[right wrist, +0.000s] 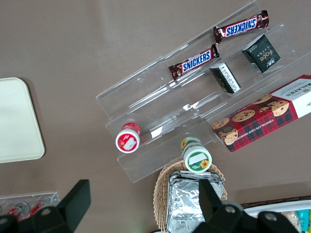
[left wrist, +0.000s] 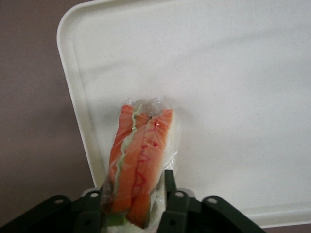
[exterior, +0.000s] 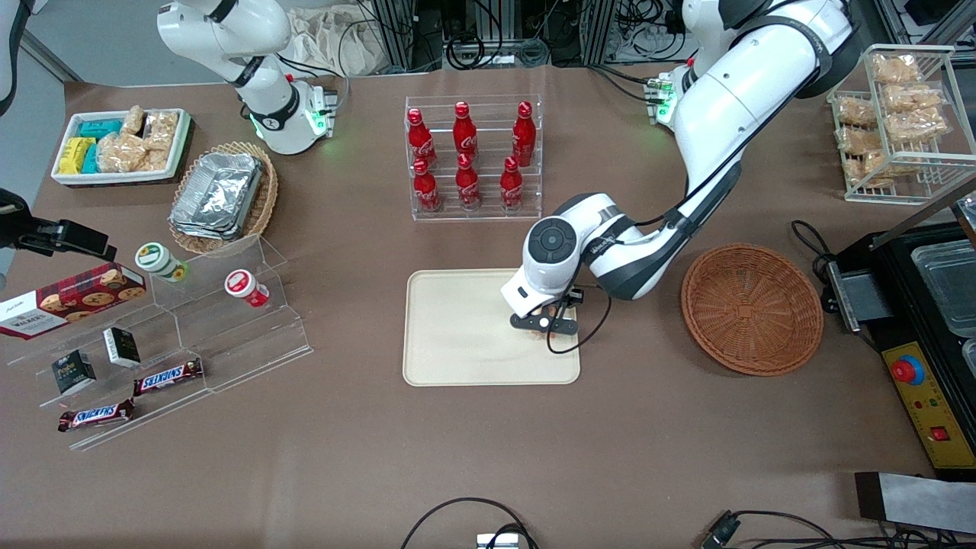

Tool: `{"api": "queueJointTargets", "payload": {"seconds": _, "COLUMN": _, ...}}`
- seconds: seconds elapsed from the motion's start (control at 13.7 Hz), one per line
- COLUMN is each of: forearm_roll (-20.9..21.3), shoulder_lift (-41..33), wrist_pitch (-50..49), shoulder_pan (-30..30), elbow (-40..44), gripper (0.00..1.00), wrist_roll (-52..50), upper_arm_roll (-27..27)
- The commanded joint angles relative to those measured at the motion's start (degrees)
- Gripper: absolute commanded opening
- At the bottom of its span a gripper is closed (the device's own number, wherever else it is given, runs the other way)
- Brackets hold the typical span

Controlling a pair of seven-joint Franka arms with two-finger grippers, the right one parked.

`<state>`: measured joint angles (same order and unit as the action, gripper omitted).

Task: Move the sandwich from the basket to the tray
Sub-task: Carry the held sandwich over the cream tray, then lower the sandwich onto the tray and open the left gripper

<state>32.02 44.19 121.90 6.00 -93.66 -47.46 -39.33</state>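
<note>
The sandwich (left wrist: 141,155), a clear-wrapped wedge with orange and green filling at its cut edge, sits between the fingers (left wrist: 170,194) of my left gripper (left wrist: 131,204), which is shut on it. The gripper (exterior: 543,322) hangs low over the cream tray (exterior: 457,343), near the tray's edge toward the working arm's end. Only a sliver of the sandwich (exterior: 543,312) shows under the hand in the front view. Whether the sandwich touches the tray (left wrist: 233,97) I cannot tell. The round brown basket (exterior: 751,309) lies empty beside the tray, toward the working arm's end.
A clear rack of red bottles (exterior: 473,156) stands farther from the front camera than the tray. An oval wicker basket of foil trays (exterior: 221,198) and an acrylic step shelf (exterior: 229,320) lie toward the parked arm's end. A black machine (exterior: 915,328) stands beside the round basket.
</note>
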Motion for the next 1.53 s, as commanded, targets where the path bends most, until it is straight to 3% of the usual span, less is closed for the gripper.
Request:
{"api": "queueJointTargets", "payload": {"seconds": 0.0, "forearm_roll": 1.64, "shoulder_lift": 1.08, "wrist_pitch": -0.61, "shoulder_pan": 1.03, "elbow": 2.07, "gripper": 0.75, "wrist_roll": -2.01, "upper_arm_roll": 0.31}}
{"api": "queueJointTargets", "payload": {"seconds": 0.36, "forearm_roll": 1.56, "shoulder_lift": -0.85, "wrist_pitch": -2.54, "shoulder_pan": 0.24, "elbow": 2.60, "gripper": 0.83, "wrist_roll": -3.59, "upper_arm_roll": 0.22}}
{"api": "queueJointTargets", "payload": {"seconds": 0.66, "forearm_roll": 0.59, "shoulder_lift": -2.00, "wrist_pitch": -8.86, "shoulder_pan": -0.29, "elbow": 8.56, "gripper": 0.96, "wrist_roll": -4.92, "upper_arm_roll": 0.13}}
{"api": "queueJointTargets", "payload": {"seconds": 0.95, "forearm_roll": 0.50, "shoulder_lift": -3.75, "wrist_pitch": -13.70, "shoulder_pan": -0.72, "elbow": 13.40, "gripper": 0.97, "wrist_roll": -5.54, "upper_arm_roll": 0.13}}
{"api": "queueJointTargets", "payload": {"seconds": 1.46, "forearm_roll": -2.05, "shoulder_lift": -10.08, "wrist_pitch": -15.11, "shoulder_pan": -9.50, "elbow": 13.76, "gripper": 1.00, "wrist_roll": -4.92, "upper_arm_roll": -0.13}}
